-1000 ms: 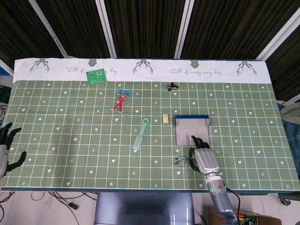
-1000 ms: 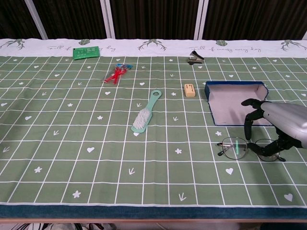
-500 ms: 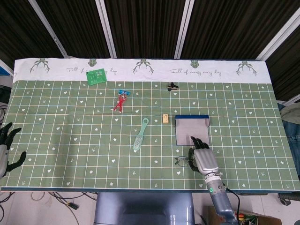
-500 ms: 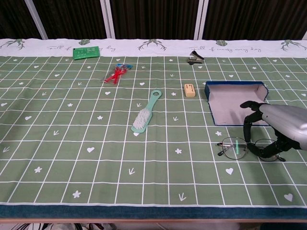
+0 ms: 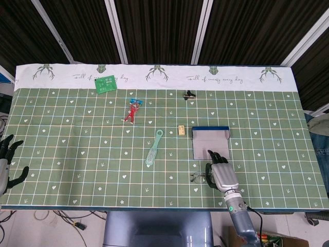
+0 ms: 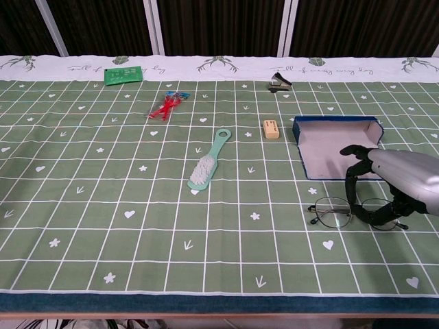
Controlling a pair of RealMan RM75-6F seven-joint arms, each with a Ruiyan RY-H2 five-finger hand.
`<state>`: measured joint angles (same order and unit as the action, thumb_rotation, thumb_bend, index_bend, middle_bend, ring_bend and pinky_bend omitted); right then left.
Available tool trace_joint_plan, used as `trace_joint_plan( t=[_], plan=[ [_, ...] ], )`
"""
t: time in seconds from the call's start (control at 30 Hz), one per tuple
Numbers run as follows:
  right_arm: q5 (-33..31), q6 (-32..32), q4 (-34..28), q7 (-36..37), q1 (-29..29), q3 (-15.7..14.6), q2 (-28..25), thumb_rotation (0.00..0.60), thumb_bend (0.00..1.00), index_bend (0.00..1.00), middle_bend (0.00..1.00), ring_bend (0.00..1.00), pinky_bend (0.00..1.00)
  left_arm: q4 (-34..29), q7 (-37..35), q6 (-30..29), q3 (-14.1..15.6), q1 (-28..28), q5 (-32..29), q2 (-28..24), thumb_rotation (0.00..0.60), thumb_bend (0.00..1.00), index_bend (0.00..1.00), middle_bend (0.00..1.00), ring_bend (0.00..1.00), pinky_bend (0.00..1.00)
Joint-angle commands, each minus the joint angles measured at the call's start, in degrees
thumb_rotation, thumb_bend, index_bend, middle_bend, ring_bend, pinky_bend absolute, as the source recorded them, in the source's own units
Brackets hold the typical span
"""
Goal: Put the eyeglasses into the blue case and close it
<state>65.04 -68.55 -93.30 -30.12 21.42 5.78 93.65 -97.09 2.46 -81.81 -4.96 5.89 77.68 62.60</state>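
The eyeglasses lie on the green cloth just in front of the open blue case, thin dark frame and clear lenses. My right hand curls over their right lens, fingers down at the bridge and the thumb below the frame, gripping them. In the head view the eyeglasses poke out to the left of that hand, with the case right behind. My left hand hangs at the table's left edge, fingers apart, holding nothing.
A mint brush lies mid-table. A beige block sits left of the case. Further back are a black clip, a red toy and a green card.
The right hand's fingers have curled further down around the eyeglasses' right lens. The eyeglasses have shifted slightly and stand a little more upright. The left hand has not moved.
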Motion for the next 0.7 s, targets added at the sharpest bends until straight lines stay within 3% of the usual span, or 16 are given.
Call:
trace_joint_plan(
  t=[0.03,0.33,0.7],
  plan=[
    [0.30,-0.12,-0.50,0.04,0.12,0.00,-0.43,0.600,0.53,0.59,0.08,0.10,0.19,0.01,0.01,-0.01,0.01,0.00,0.02,0.01,0.600,0.36,0.14,0.00,0.00,0.00],
    [0.10,0.62,-2.62,-0.16,2.07,2.62,-3.32,0.600,0.53,0.61,0.08,0.09,0.19,-0.06,-0.09,-0.06,0.03,-0.04,0.05,-0.01,0.600,0.36,0.14,0.00,0.00,0.00],
    [-8.62,9.77,1.33,-3.30,10.23,9.35,-8.54,0.600,0.52,0.61,0.07,0.09,0.19,-0.10,0.02,-0.16,-0.03,-0.07,-0.06,-0.03,0.600,0.36,0.14,0.00,0.00,0.00]
  ],
)
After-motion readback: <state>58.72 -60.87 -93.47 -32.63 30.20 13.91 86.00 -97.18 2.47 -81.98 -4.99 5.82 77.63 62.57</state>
